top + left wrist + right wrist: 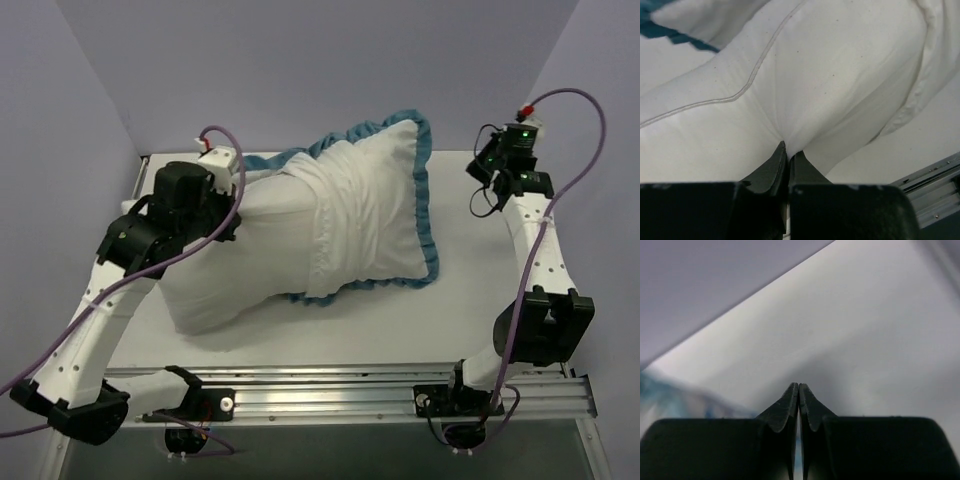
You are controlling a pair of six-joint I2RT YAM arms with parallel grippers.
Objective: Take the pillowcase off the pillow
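Partly, pillow (pixel 232 275) inside pillowcase (pixel 372 205), other half bare

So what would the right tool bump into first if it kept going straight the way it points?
Most likely the bare table: the right tool, shut, points at plain tabletop in its wrist view. The pillowcase frill lies off to one side. Depth is hard to judge.

Black two-finger right hand (pixel 798 386), fingers pressed together, faces a pale white counter (pixel 865 340); a blurred teal-blue pillowcase edge (pixel 670 390) lies lower left.
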